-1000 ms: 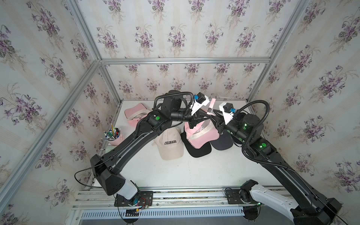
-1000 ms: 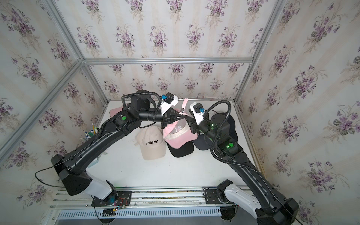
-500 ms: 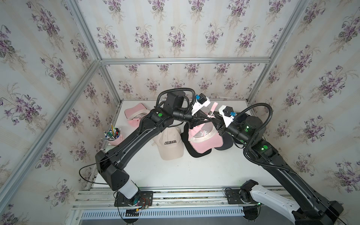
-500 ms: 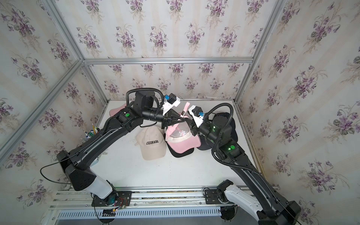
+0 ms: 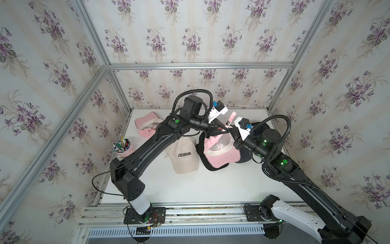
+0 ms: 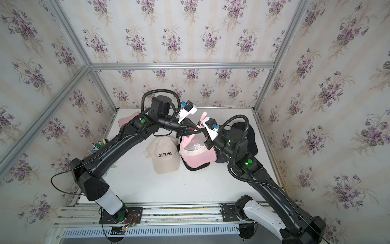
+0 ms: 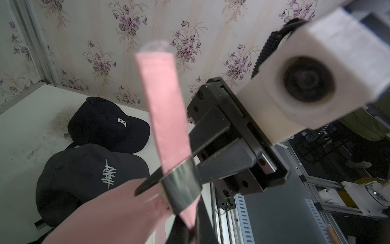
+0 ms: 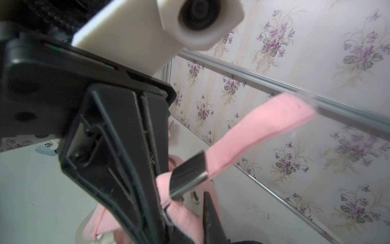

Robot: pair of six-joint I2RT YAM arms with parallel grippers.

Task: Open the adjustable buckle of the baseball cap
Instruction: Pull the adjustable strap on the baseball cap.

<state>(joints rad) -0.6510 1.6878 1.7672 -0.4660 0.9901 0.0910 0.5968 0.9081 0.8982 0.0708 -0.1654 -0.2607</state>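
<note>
Both grippers hold up the back of the pink baseball cap [image 5: 219,153] [image 6: 196,153] over the table's middle, its brim hanging above a black cap. In the left wrist view the silver metal buckle [image 7: 181,187] [image 8: 187,175] sits on the pink strap [image 7: 166,109] [image 8: 261,131], whose free end sticks upward. My left gripper [image 5: 224,129] [image 6: 199,131] [image 7: 191,230] is shut on the strap just below the buckle. My right gripper [image 5: 231,132] [image 6: 205,135] [image 8: 190,219] comes in from the opposite side and is shut on the pink fabric right at the buckle.
A beige COLORADO cap [image 5: 184,157] lies left of the pink one. Black caps [image 7: 109,124] [image 7: 84,175] lie under and right of it. Another pink cap [image 5: 147,124] sits at the back left, and a pen cup [image 5: 122,147] by the left wall.
My right gripper has moved in to the buckle and shut on the strap. The left arm has shifted slightly down with the cap, still shut.
</note>
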